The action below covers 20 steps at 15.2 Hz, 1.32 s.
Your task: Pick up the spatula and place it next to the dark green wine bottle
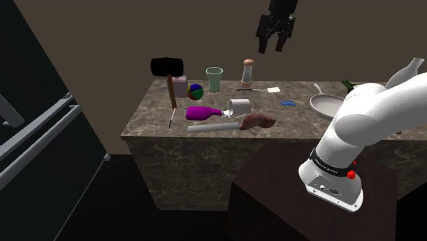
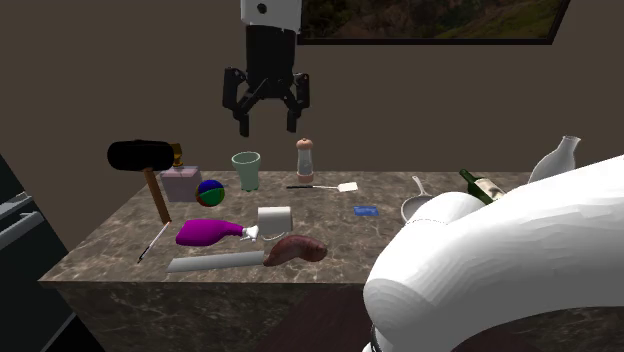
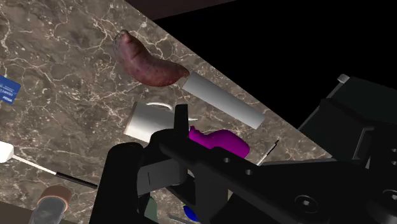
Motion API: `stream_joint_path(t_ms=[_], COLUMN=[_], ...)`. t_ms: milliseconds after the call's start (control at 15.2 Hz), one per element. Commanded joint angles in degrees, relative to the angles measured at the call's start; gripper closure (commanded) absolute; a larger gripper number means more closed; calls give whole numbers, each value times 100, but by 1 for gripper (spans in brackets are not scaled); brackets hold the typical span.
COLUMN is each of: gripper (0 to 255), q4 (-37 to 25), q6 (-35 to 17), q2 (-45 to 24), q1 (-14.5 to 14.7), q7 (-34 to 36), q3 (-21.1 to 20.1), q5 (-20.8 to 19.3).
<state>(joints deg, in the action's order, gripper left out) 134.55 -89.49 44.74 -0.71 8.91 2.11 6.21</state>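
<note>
Black two-finger gripper hangs high in the upper middle of the shoulder view, fingers spread wide, gripping nothing. Down on the veined brown stone counter, centre frame, lies the spatula: thin dark handle, flat white blade. Its long axis runs left-right, blade pointing right toward the dark green wine bottle.

Both exterior cams are facing the bench from the stand's side; wrist cam is looking down onto it.
</note>
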Motion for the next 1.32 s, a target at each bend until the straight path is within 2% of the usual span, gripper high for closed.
stream_joint_path(t_ms=[0,330,660,1254], gripper=[0,0,0,0], q4=[0,572,929,971], q6=[0,-534,-1171,-2519], q2=[0,16,-244,-1436], q1=[0,-61,-128,-66], q7=[0,-1049,-2090,-3981], q3=[0,576,1202,2425], q5=[0,-478,-949,-1501])
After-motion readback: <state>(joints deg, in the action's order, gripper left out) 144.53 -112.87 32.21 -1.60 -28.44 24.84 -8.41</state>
